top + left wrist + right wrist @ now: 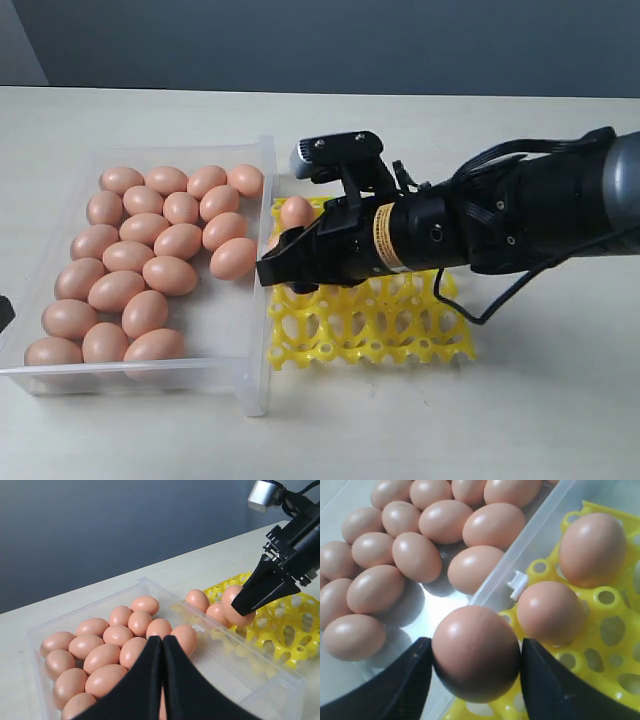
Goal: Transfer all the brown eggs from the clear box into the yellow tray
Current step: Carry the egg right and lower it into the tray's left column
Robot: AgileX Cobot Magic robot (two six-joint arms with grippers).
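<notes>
I observed the left gripper [162, 642] at the far left, raised over the near end of the box [140, 380]. Its two black fingers [137, 685] were pressed together along their length with nothing between them.

The box lay on the pale table [520, 420], left of centre. Roughly twenty eggs [150, 250] lay in it, packed side by side and touching in one layer. They filled the left and far parts. A strip of bare floor showed along the right wall and the near right corner.

Just right of that wall I noted the right gripper [285, 265], reaching in from the right with its jaws pointing left. The jaws stood wide and were clamped on a held egg [472, 650], one black finger [405, 680] on each side of it. The held egg hung over the left edge of the tray [400, 330], close beside the box wall. I could not tell whether it touched the tray.

The tray lay flat, directly against the right side of the box. Two seated eggs [592, 547] occupied neighbouring cups along its left column, near the far corner. They sat upright and close together. The cups visible further right were open lattice. The dark arm [540, 210] covered the tray's far right part, so I could not inspect the cups there.
</notes>
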